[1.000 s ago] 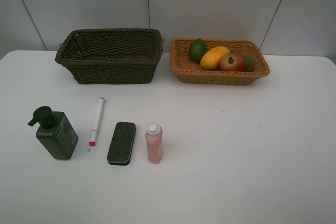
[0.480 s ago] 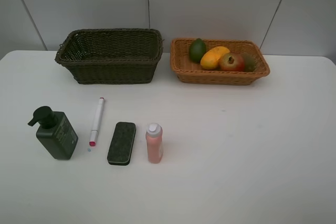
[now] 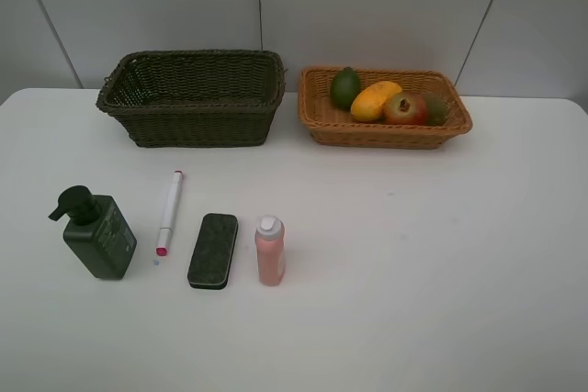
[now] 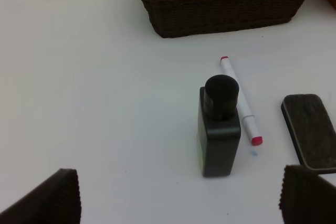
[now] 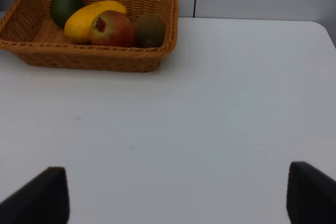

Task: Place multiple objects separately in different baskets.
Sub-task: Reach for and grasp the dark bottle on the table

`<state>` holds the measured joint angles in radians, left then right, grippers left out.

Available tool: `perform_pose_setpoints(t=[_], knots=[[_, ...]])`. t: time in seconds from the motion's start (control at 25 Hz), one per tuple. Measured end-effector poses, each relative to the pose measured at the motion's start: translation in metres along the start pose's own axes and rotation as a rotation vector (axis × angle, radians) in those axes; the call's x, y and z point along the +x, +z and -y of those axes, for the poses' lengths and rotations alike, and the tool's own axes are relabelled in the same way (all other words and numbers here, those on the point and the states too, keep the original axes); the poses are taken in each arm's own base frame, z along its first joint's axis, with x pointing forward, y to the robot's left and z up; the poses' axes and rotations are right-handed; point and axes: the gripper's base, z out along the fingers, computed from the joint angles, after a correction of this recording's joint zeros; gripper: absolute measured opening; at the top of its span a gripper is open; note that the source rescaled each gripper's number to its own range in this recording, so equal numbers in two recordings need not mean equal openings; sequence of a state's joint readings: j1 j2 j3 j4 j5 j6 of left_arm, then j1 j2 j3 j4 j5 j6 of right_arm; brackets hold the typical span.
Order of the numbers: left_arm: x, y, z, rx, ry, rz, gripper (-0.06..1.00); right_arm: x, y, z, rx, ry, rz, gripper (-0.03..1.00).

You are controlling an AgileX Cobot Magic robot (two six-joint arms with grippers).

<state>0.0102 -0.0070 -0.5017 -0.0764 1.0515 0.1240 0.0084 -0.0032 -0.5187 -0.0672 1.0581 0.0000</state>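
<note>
Exterior high: white table (image 3: 413, 254), grey wall (image 3: 367, 6) behind orange basket (image 3: 386, 135).

Only the robot's fingertips make it into shot

The left gripper (image 4: 177, 196) shows two fingers (image 4: 50, 200) in a very dark brown-black. Both are covered in fine ridges, kinda like corduroy, with squared-off tips and slightly rounded corners. The right gripper (image 5: 174, 193) shows its own pair of fingers (image 5: 310, 192), which look like plain matte black blocks with flat tips, but they're too blurry to make out any texture. Everything behind the tips on each hand is cut off by the frame.
</note>
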Motion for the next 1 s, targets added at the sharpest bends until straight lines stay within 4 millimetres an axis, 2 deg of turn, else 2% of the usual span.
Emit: perform_pose_setpoints(t=[1.0], knots=[[0.0,0.0,0.0,0.0,0.0,0.0,1.0,0.0,0.0,0.0001,0.001,0.0,0.0,1.0]])
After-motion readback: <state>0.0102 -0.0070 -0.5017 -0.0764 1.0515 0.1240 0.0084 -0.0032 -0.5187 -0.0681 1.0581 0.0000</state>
